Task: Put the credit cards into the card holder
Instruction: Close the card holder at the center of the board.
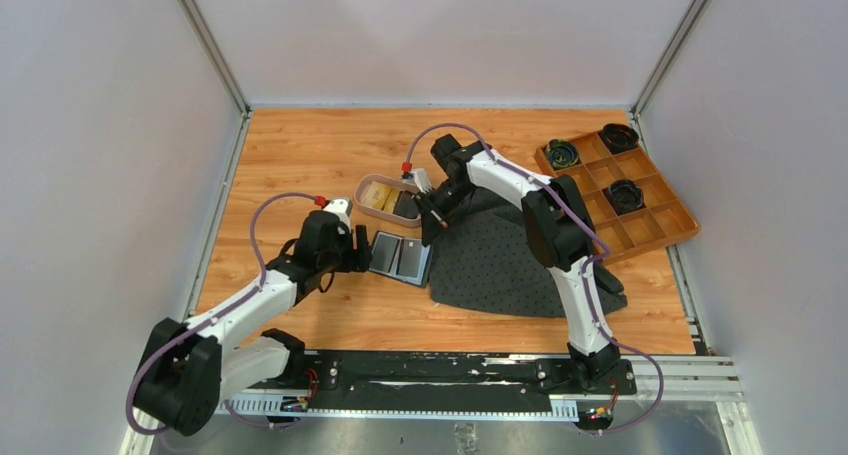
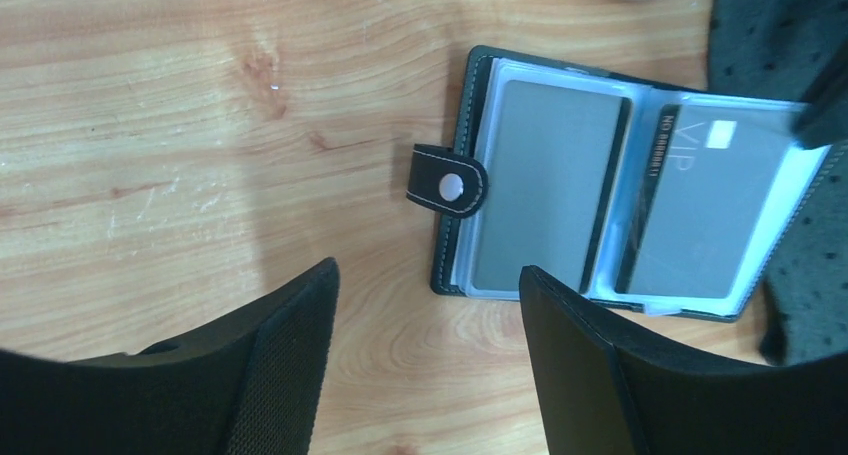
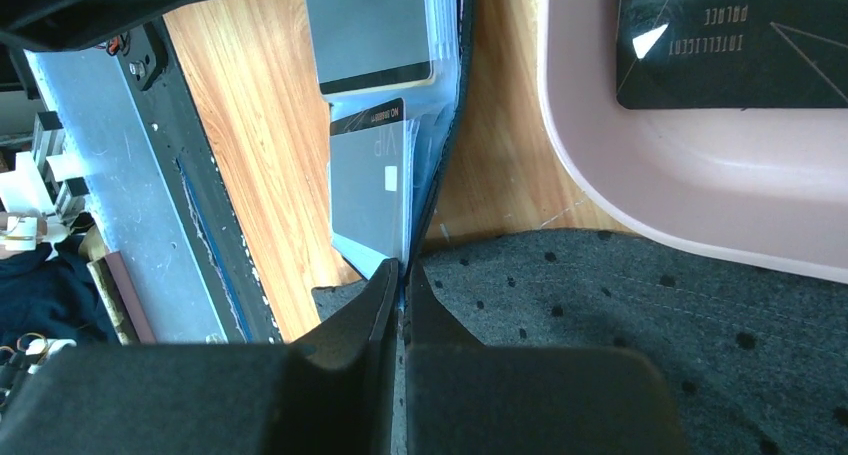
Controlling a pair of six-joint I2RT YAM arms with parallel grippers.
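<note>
The black card holder lies open on the wood beside a dark cloth. Its clear sleeves hold two grey cards, the right one marked VIP. Its snap tab points left. My left gripper is open and empty just left of the holder, its fingers above bare wood. My right gripper is shut on the holder's far right corner, pinching cover and sleeves. A black card and a gold card lie in the pinkish tray.
A dark dotted cloth lies under the right arm, right of the holder. An orange-brown compartmented box with black round parts stands at the back right. The pink tray's wall sits close behind the holder. A metal rail runs along the near edge.
</note>
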